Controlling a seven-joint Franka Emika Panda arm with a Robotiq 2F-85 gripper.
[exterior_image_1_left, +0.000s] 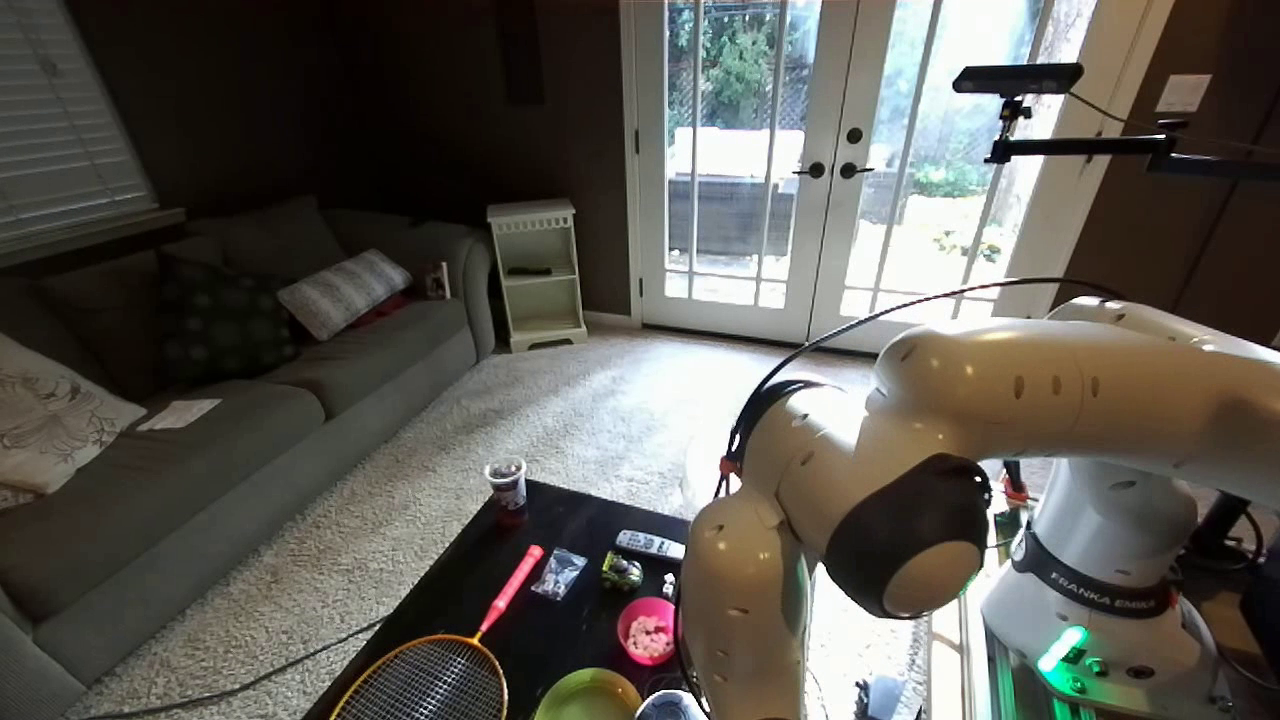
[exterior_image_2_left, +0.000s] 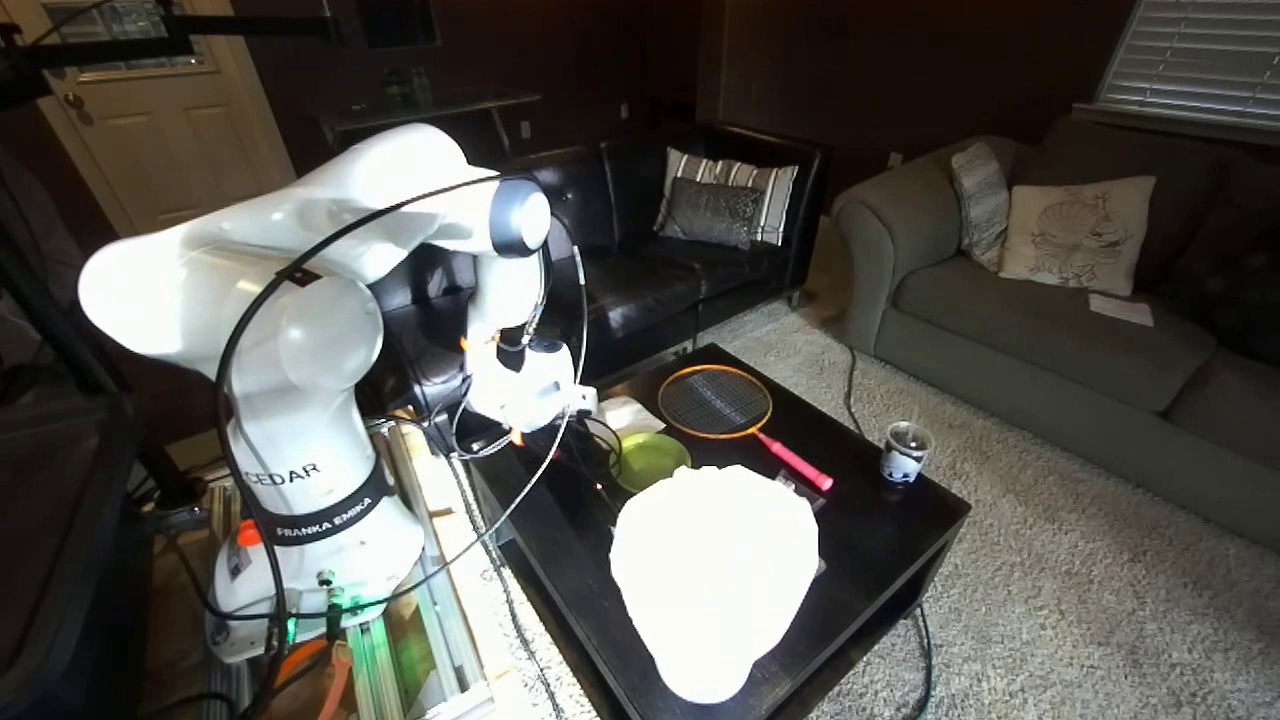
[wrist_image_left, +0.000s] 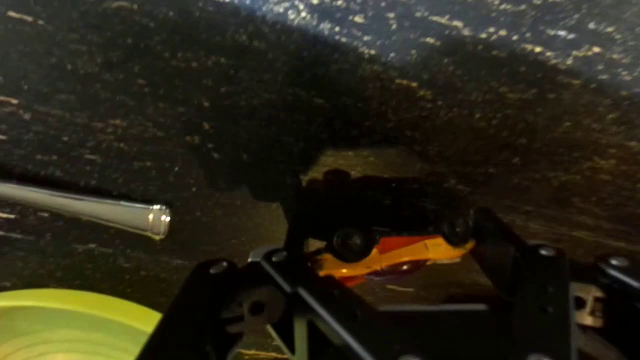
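Note:
My gripper (wrist_image_left: 389, 220) shows in the wrist view, its two black fingers at the opposite ends of a small orange and red toy car (wrist_image_left: 400, 257) with black wheels. Both ends of the car meet the fingers, so the gripper looks shut on it lengthwise. The dark area above the car looks like shadow on the dark table; I cannot tell whether the car touches the table. A yellow-green bowl (wrist_image_left: 75, 300) is at lower left, and a pale rod (wrist_image_left: 85, 207) with a shiny end lies at left. In exterior view 1 the fingers and car are hidden or out of frame.
On the black table are an orange racket (exterior_image_1_left: 430, 680), a pink bowl (exterior_image_1_left: 648, 632) of small pieces, a remote (exterior_image_1_left: 650, 545), a green toy (exterior_image_1_left: 621, 571), a plastic bag (exterior_image_1_left: 560, 574) and a cup (exterior_image_1_left: 508, 485). A white glare (exterior_image_2_left: 715, 580) hides part of the tabletop. Cables hang beside the arm.

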